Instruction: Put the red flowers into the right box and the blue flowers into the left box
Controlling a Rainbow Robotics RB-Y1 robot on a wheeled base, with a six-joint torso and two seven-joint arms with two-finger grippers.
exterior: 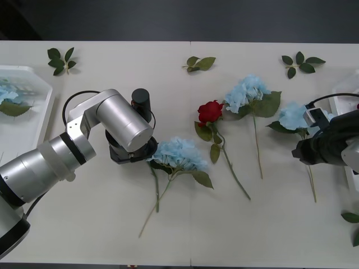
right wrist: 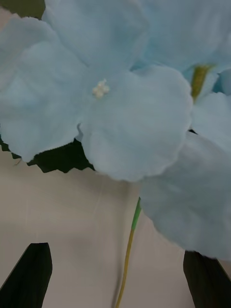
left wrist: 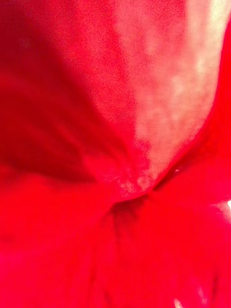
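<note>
Your right hand (exterior: 298,152) hangs wide over a blue flower (exterior: 293,116) near the bench's right edge. Carrying it to the left box (exterior: 28,120) risks fouling your left hand (exterior: 132,150), whose grip I cannot tell.

Left arm (exterior: 67,151): silver cylindrical links, black joint rings, thin black cable looped over wrist. Right arm (exterior: 331,143): black housing. Fingers (right wrist: 26,274) were black.

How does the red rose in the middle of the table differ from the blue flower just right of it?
The red rose has a small, tight, deep-red head; the blue flower has a wide, fluffy, pale-blue cluster. The rose's stem slants toward the right; the blue flower's runs nearly straight. Both lie flat on the table, loose, with green leaves.
</note>
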